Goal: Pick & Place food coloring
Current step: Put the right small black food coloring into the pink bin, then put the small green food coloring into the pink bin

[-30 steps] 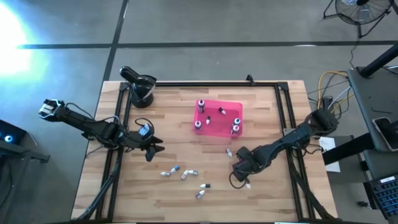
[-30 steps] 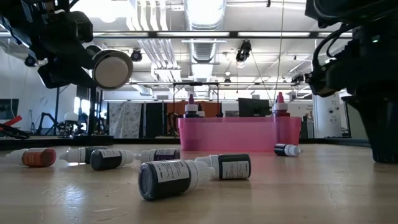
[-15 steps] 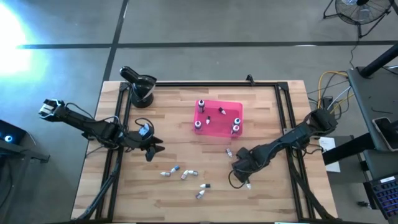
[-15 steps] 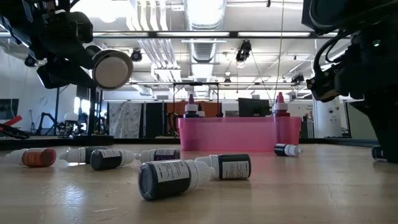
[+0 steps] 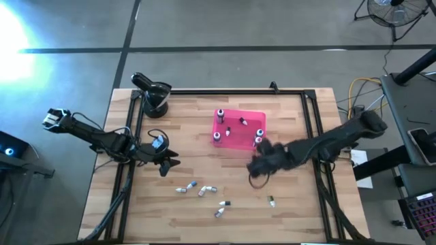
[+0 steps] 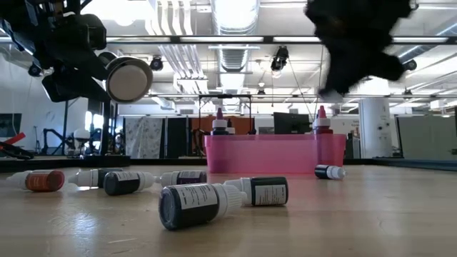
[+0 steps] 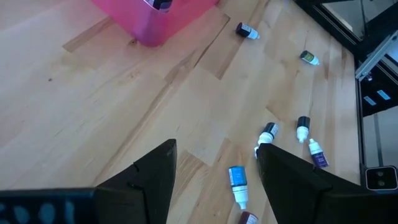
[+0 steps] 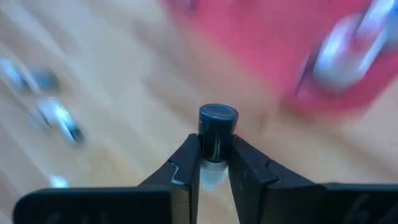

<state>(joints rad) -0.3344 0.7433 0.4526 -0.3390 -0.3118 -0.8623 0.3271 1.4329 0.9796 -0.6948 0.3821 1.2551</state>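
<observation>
- Carrying a white-capped bottle (image 8: 217, 134) toward the pink tray (image 5: 239, 139): the right gripper (image 5: 262, 161) sat low over the bare wood near the table's front-right half a second ago, and now it hangs just off the tray's front-right corner.
- Jaws of the right gripper are clamped on that bottle, dark base poking up between the fingers (image 8: 185, 168) in the right wrist view, so the grasp came off.
- One bottle (image 5: 271, 201) lies alone where the right gripper was working; it showed there earlier beside the fingers, so it is not the one picked.
- The small bottle seen earlier just in front of the tray is now under the arm in the high view, but the low view shows a bottle (image 6: 330, 171) lying by the tray's right end, probably the same one.
- Left gripper (image 7: 214, 165) has not moved, parked over the left-centre of the table, jaws spread with nothing between them.
- Several bottles already stand in the tray, e.g. one (image 5: 219, 113) at its back-left corner.
- Loose cluster (image 5: 203, 192) on the wood in front of the tray is unchanged, with a blue-labelled one (image 7: 237, 177) in it.
- Meaning: transport step under way, drop into the tray likely next; roughly half the bottles are left on the table.
- Risk: motion blur suggests a fast swing, so the bottle could clip the tray wall.
</observation>
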